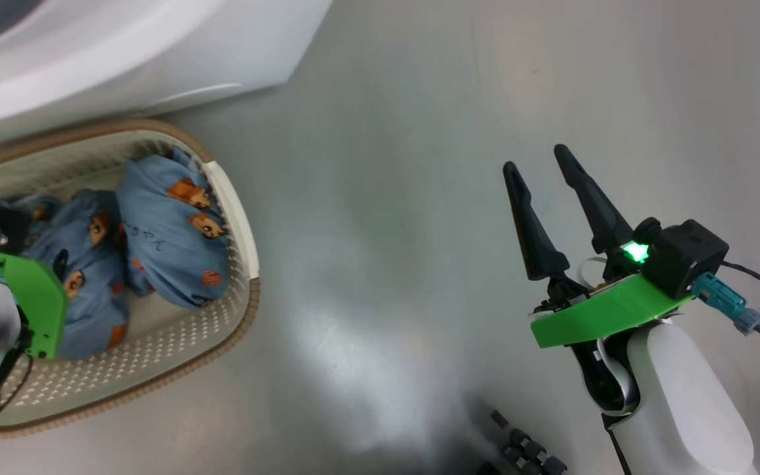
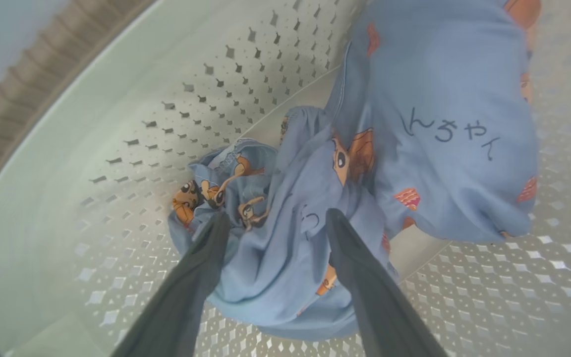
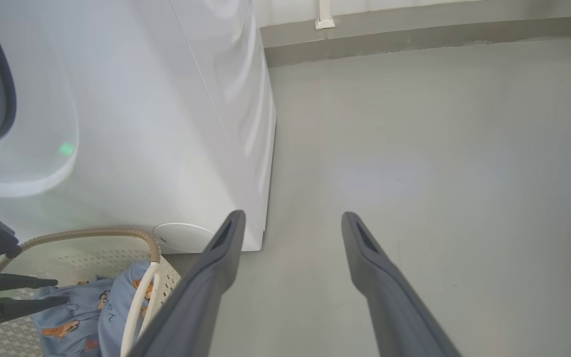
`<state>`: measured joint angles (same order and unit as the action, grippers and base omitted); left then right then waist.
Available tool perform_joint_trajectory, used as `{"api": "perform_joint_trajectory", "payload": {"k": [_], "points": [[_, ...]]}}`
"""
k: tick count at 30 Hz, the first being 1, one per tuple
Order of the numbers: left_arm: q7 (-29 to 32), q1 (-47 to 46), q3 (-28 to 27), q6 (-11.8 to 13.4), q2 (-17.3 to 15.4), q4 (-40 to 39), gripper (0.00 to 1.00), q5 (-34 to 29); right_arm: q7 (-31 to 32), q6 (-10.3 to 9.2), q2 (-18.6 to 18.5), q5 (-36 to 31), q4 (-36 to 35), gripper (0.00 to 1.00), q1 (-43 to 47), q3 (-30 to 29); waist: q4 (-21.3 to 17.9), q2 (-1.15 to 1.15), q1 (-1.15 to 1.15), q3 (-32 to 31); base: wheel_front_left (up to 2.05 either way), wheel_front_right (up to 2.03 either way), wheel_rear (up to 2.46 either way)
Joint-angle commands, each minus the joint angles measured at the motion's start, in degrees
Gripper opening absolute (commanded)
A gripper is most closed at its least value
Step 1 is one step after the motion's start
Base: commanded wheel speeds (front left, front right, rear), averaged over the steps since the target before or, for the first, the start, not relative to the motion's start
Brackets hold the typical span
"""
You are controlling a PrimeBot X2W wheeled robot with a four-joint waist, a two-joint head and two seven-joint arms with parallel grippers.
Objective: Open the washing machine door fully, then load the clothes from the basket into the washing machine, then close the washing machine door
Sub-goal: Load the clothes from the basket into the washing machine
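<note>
"Two garments, were there?"

"Two, yes. The clothes (image 1: 169,244), light blue with little orange-brown bears, lay bunched in the basket (image 1: 240,218) at the left of the head view. One lump sat against the basket's right wall and the other to its left."

"And the basket itself?"

"On the grey floor (image 1: 419,198), just beside the washing machine (image 1: 156,46), whose white front ran across the upper left of that frame."

"What of the left gripper (image 2: 276,216)?"

"It was down inside the basket, jaws spread wide and clasping nothing. In the left wrist view its two dark fingers (image 2: 186,287) stood on either side of the lower bunch of cloth (whether the tips touched the fabric, I could not tell)."

"The right gripper (image 1: 535,157)?"

"At the right of the head view, well apart from the basket and over bare floor, jaws likewise wide apart and empty. Its own camera showed the machine's white side in the upper left, and the basket's brown rim with a bit of blue cloth in the lower left corner."
</note>
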<state>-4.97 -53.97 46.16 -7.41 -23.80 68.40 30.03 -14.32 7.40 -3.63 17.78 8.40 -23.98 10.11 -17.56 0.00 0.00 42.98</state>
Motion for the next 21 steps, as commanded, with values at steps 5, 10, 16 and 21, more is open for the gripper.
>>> {"api": "perform_joint_trajectory", "payload": {"k": [5, 10, 16, 21], "points": [[2.6, -1.9, 3.3, -0.1, -3.7, -0.5, 1.00, 1.9, -0.7, 0.09, 0.5, 0.4, -1.8, 1.00, 0.0, 2.0, -1.6, 0.00, 0.00, 2.7, 0.00, 0.00, 0.00], [6.2, -2.1, 8.1, -0.1, -4.8, -2.0, 1.00, 5.1, -0.7, 0.09, 0.6, 0.6, -2.3, 1.00, -0.5, 2.9, -2.5, 0.00, 0.00, 4.2, 0.00, 0.00, 0.00], [8.2, -2.6, 12.3, -0.1, -5.9, -3.0, 1.00, 8.4, -0.7, 0.09, 0.7, 0.9, -3.0, 1.00, -0.8, 3.4, -3.2, 0.00, 0.00, 5.3, 0.00, 0.00, 0.00], [8.9, -3.1, 15.0, -0.1, -6.2, -3.2, 0.00, 11.2, -0.7, 0.09, 0.7, 0.7, -3.4, 1.00, -1.0, 3.2, -3.1, 0.00, 0.00, 5.4, 0.00, 0.00, 0.00]]}}
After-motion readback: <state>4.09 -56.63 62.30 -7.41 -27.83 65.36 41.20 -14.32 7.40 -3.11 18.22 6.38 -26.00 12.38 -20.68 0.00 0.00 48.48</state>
